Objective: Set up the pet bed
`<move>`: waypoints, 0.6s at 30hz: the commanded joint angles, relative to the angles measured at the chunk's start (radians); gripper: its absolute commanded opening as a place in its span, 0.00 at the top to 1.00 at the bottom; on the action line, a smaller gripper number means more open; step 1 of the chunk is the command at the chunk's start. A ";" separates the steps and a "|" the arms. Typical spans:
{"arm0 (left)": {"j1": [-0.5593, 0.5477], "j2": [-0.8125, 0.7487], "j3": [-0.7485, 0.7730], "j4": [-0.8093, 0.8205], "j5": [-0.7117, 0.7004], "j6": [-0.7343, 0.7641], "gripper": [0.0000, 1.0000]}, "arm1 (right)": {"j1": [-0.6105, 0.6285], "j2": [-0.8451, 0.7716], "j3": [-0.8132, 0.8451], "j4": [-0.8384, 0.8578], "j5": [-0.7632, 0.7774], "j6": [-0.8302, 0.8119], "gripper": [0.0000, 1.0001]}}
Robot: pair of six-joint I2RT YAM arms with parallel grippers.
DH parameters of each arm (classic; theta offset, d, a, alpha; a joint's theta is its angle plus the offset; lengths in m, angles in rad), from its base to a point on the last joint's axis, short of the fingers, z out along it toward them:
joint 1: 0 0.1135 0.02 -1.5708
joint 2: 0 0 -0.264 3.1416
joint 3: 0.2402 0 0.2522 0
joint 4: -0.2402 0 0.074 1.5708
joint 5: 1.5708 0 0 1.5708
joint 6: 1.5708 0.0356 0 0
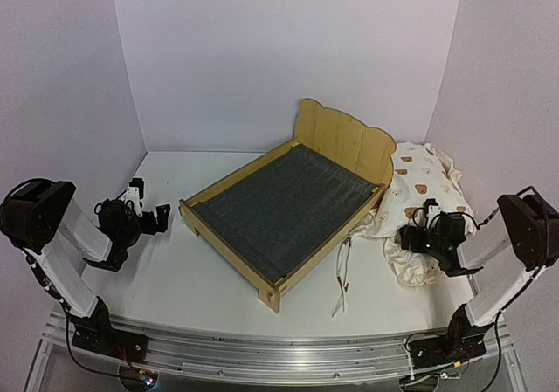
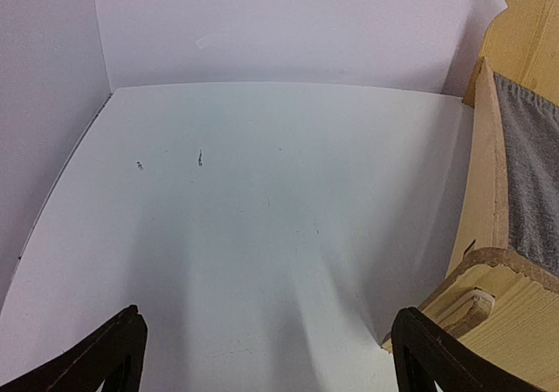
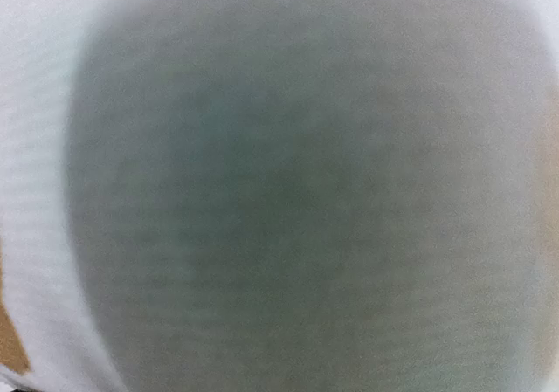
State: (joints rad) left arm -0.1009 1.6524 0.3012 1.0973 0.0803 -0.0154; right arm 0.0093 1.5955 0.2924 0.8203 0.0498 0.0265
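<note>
The pet bed [image 1: 284,213] stands askew in the middle of the table, a light plywood frame with a dark grey base and a bear-eared headboard [image 1: 341,139] at the far right. My left gripper [image 1: 150,207] hovers open to the left of the bed's foot. In the left wrist view the left gripper [image 2: 271,348] has only bare table between its fingers, and the bed's corner [image 2: 489,287] lies beside the right finger. My right gripper [image 1: 412,228] rests open against the cream bear-print cushion [image 1: 424,182]. Blurred pale fabric [image 3: 279,182] fills the right wrist view and hides the fingers.
The cushion lies crumpled between the bed and the right wall, and its ties [image 1: 342,278] trail over the table by the bed's near right side. White walls close in the table on the left, back and right. Bare tabletop [image 2: 262,165] stretches left of the bed.
</note>
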 commanded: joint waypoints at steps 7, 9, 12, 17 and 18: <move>0.005 -0.039 0.037 -0.017 0.021 0.012 0.00 | -0.002 -0.524 0.153 -0.737 -0.009 0.076 0.02; 0.005 -0.104 0.099 -0.213 0.024 0.018 0.00 | -0.002 -0.592 0.229 -0.905 0.008 0.091 0.02; 0.012 -0.173 0.241 -0.514 0.127 0.094 0.00 | -0.002 -0.675 0.324 -1.077 0.008 0.109 0.02; 0.054 -0.315 0.216 -0.466 0.155 0.115 0.00 | -0.002 -0.690 0.520 -1.137 0.034 0.155 0.02; 0.055 -0.335 0.229 -0.466 0.137 0.108 0.00 | -0.002 -0.650 0.566 -1.171 0.057 0.167 0.02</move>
State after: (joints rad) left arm -0.0672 1.4148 0.5103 0.6840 0.1922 0.0565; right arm 0.0090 0.8892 0.6896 -0.1919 0.0546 0.1308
